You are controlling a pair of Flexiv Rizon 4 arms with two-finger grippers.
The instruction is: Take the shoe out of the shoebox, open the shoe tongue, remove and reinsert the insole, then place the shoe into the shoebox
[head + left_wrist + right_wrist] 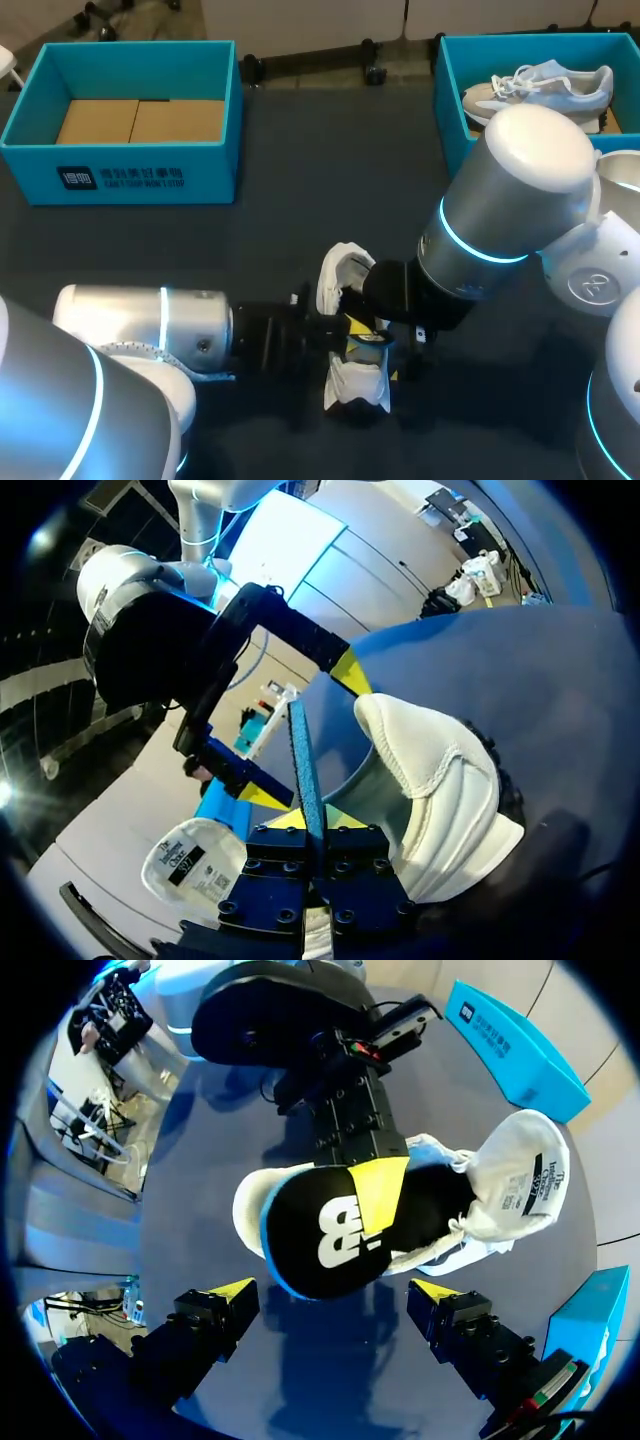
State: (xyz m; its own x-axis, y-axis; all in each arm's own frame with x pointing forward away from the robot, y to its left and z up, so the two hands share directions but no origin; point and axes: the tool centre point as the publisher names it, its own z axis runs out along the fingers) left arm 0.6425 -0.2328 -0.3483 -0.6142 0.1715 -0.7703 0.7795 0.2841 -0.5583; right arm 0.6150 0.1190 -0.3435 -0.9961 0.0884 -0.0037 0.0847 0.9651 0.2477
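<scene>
The white shoe (440,780) lies on the desk (300,220) between both arms, its tongue (520,1175) folded back so the insole (340,1220) can pass. The left pincer (312,828) is closed on the insole, holding it over the shoe's opening. The right pincer (335,1295) stands wide open nearby and grips nothing, probably ready to help.

Left gripper (312,818), on a silver arm (140,320), clamps a black insole (320,1238); right gripper (335,1295) hovers just above, yellow-tipped fingers (232,1292) spread wide.
</scene>
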